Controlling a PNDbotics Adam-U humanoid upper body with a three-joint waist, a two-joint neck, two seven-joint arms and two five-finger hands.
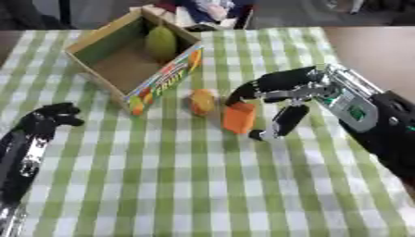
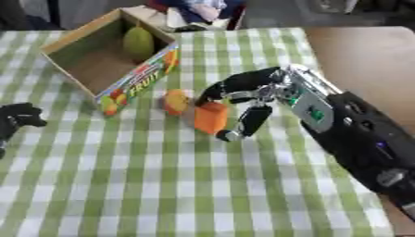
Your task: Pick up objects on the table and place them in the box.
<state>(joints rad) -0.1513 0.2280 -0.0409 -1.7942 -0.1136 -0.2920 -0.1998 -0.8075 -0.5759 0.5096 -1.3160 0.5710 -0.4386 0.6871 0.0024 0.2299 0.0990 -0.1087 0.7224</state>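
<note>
An open cardboard box point(image 1: 166, 76) with a "FRUIT" label on its side stands at the back left, and a green pear point(image 1: 160, 41) lies inside it. A small orange-yellow fruit point(image 1: 203, 102) sits on the checked cloth just right of the box's front corner. Beside it is an orange block point(image 1: 239, 118), slightly tilted. My right hand point(image 1: 292, 88) reaches in from the right, open, with its upper finger reaching just past the block's top left corner and the thumb a little apart from the block's lower right corner. At the left edge my left hand point(image 1: 50, 118) hovers with relaxed fingers, holding nothing.
The green-and-white checked cloth point(image 1: 194, 185) covers the table, and bare brown tabletop point(image 1: 377, 51) shows at the right. Bags and clutter lie beyond the far edge behind the box.
</note>
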